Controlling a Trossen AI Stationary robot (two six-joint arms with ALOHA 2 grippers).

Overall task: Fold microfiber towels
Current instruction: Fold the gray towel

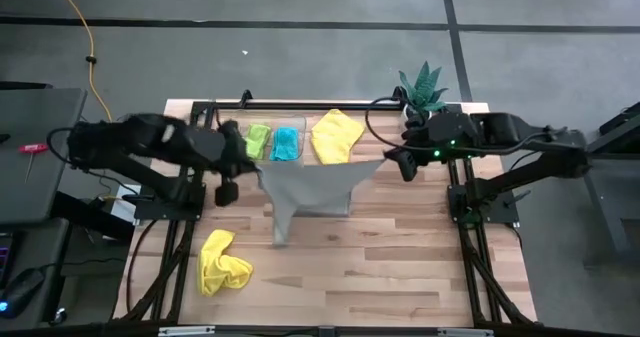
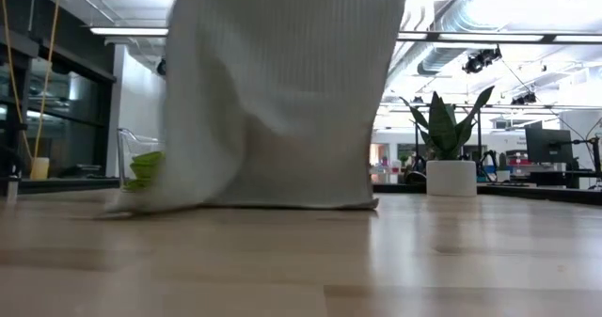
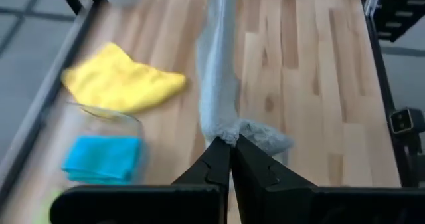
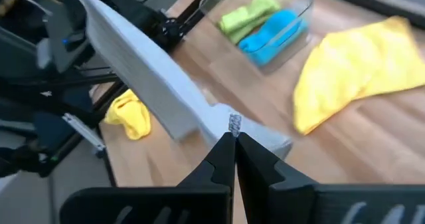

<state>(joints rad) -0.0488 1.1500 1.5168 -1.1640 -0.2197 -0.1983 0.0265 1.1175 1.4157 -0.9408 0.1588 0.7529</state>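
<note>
Your left gripper [image 1: 258, 170] is clamped on one corner of the light grey towel [image 1: 310, 192], the right gripper [image 1: 390, 160] pinching the opposite corner (cloth stretched between, lower edge brushing the wooden table [image 1: 400, 267]).

Five soft microfiber towels show: two yellow ones, one [image 1: 336, 136] near the bench's far edge and one [image 1: 223, 261] crumpled toward its near left corner, one light grey [image 1: 308, 189], one teal-blue [image 1: 287, 143] and one lime green [image 1: 258, 140]. There is one clear plastic tray [image 1: 272, 125], one green potted plant [image 1: 424, 85], and two dark claws, left [image 1: 252, 164] and right [image 1: 392, 158].
</note>
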